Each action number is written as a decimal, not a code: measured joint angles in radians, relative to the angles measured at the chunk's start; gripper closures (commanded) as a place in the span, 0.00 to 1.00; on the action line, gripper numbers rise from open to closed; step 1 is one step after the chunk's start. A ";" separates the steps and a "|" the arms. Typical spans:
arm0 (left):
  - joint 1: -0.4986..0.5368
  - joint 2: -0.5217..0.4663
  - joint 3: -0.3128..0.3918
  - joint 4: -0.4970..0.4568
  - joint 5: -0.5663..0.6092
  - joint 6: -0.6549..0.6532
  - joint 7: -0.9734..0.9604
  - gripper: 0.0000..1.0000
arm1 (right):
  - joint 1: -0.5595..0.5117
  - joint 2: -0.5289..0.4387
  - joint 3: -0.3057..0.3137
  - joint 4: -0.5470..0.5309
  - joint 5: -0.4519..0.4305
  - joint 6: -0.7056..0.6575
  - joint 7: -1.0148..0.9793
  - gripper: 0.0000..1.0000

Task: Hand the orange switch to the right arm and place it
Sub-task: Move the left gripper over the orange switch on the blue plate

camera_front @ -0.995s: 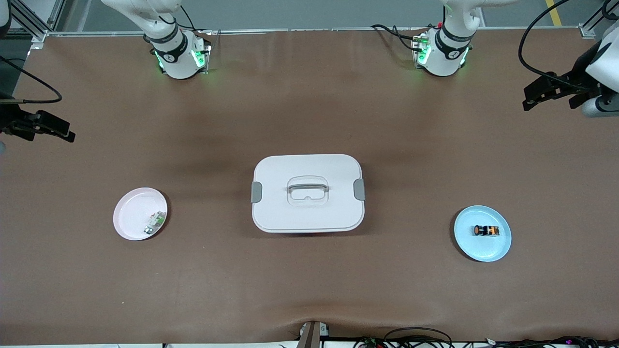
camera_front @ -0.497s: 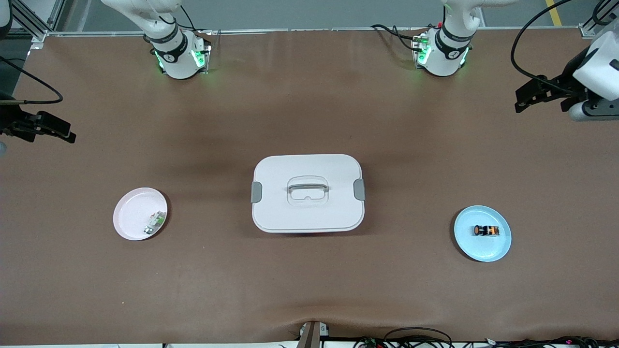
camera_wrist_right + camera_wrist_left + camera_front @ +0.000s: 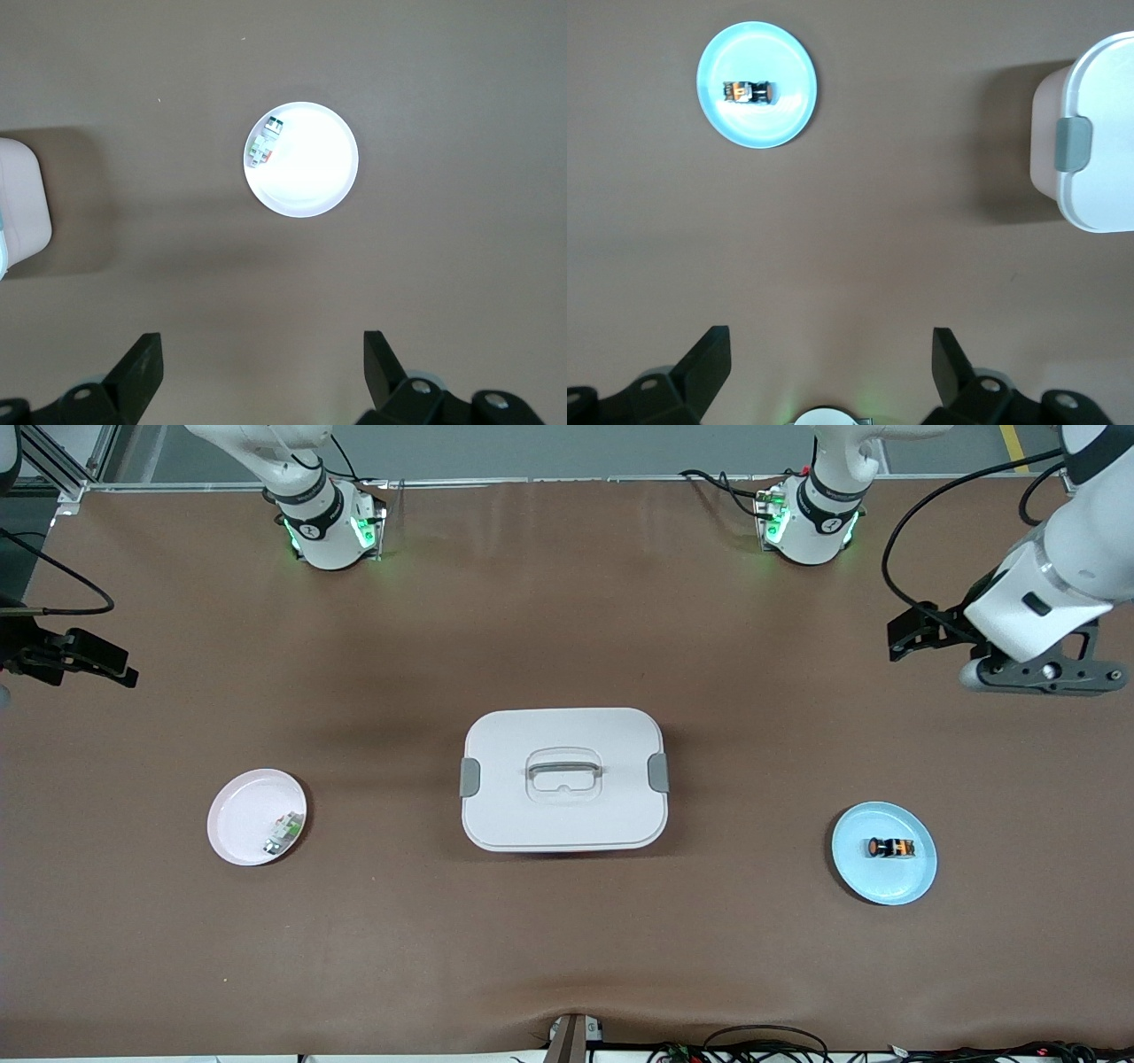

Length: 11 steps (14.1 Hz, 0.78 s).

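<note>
Two arms, both jaws wide open, empty. Switch [image 3: 890, 848] lies on blue plate [image 3: 912, 884] at left arm's end of worktop. Left gripper [image 3: 830, 365] high above bare worktop; should centre over switch, descend straight. Right gripper [image 3: 261, 365] waits above worktop near pink plate [image 3: 310, 190].

A robotics lab: two Franka arm bases [image 3: 323, 527] bolted to a brown-covered table [image 3: 567, 939], aluminium framing [image 3: 53, 465] and loose cables [image 3: 762, 1041] at its edges.
</note>
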State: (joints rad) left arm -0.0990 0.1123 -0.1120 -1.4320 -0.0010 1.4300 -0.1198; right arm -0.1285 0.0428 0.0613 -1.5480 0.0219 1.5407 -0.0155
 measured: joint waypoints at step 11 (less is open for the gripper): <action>0.002 -0.010 -0.001 0.019 -0.001 -0.067 0.000 0.00 | 0.000 0.001 0.000 0.000 0.000 0.000 0.000 0.00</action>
State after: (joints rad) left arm -0.0973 0.1020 -0.1128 -1.4127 -0.0015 1.3627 -0.1200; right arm -0.1285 0.0433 0.0613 -1.5478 0.0219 1.5406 -0.0155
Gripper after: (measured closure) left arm 0.000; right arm 0.000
